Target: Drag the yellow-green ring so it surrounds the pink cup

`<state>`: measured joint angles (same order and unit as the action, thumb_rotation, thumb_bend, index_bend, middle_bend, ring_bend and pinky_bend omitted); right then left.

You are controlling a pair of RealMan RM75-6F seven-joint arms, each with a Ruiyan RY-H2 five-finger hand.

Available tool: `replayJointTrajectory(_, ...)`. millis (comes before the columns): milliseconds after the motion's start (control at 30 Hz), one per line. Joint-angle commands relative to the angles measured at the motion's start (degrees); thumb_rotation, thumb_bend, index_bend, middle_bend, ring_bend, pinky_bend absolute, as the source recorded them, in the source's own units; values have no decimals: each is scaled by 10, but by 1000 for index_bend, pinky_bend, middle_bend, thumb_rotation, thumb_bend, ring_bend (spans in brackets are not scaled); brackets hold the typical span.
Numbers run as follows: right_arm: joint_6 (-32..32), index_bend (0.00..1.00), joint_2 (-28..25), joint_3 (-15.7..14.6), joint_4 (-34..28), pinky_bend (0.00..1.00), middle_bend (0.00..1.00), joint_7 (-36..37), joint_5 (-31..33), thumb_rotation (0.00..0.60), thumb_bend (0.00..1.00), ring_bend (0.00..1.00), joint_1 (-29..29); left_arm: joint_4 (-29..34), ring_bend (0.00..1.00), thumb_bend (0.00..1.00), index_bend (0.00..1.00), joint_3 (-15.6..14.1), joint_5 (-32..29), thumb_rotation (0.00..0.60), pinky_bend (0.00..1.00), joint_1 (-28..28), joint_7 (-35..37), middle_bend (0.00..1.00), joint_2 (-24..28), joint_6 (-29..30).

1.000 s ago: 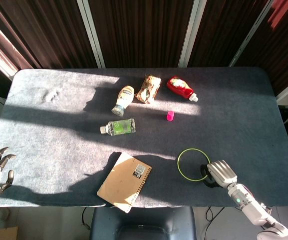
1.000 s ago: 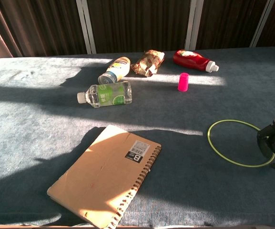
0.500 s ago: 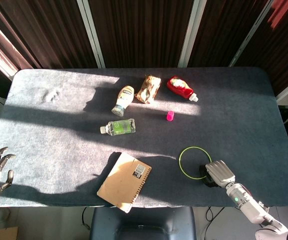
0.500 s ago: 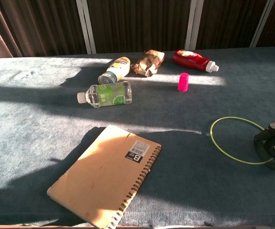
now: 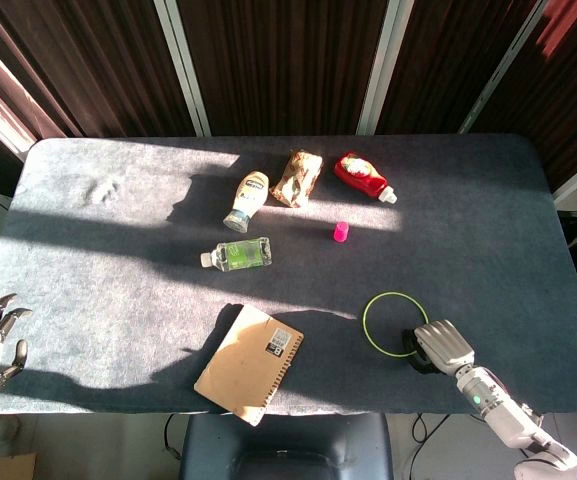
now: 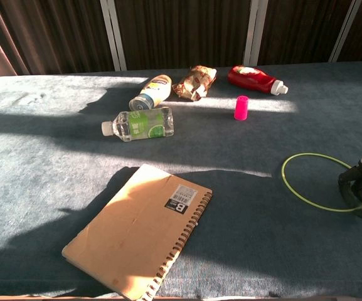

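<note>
Near the desk's (image 5: 118, 300) front edge, my right robot hand (image 5: 441, 347) pressed the yellow-green ring (image 5: 395, 324), grip unclear; I judged a slow drag toward the pink cup (image 5: 340, 232) best.

The yellow-green ring (image 5: 396, 324) is a thin hoop lying flat on my table, near the front edge on my right side. Nothing sits inside it. Its near right edge lies right by my right hand (image 5: 442, 345). The pink cup (image 5: 340, 232) is small and bright and stands upright in a patch of sun, farther back, well apart from the ring.
</note>
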<state>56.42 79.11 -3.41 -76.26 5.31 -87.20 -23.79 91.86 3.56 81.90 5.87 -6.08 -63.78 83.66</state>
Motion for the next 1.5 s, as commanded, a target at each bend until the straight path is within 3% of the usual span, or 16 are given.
replayJointTrajectory(33, 7, 883, -4, 2, -5, 962, 858, -1, 0, 600, 626, 1000, 2, 0, 54, 525, 294, 0, -1, 600, 226, 0, 0, 116, 0, -1)
replayJointTrajectory(467, 73, 883, -19, 21, -28, 962, 858, -20, -18, 600, 626, 1000, 9, 1, 54, 525, 294, 0, 0, 600, 227, 1, -3, 116, -1, -2)
replayJointTrajectory(800, 124, 883, -38, 83, -87, 962, 859, -96, 0, 600, 626, 1000, -5, 0, 54, 524, 294, 0, 0, 600, 226, 1, -2, 116, -2, -1)
replayJointTrajectory(967, 114, 883, -29, 115, -86, 962, 858, -127, 31, 600, 626, 1000, -24, 0, 54, 525, 294, 0, 1, 600, 226, 1, -2, 116, -2, -2)
replayJointTrajectory(1200, 51, 883, 23, 160, -7, 962, 859, -154, 89, 600, 625, 1000, -85, 1, 54, 524, 294, -1, 2, 600, 226, 2, -5, 116, -2, -3)
replayJointTrajectory(1500, 0, 885, 110, 186, 124, 962, 859, -136, 99, 600, 626, 1000, -165, 0, 55, 525, 294, -2, 4, 600, 226, 2, -2, 116, -1, -2)
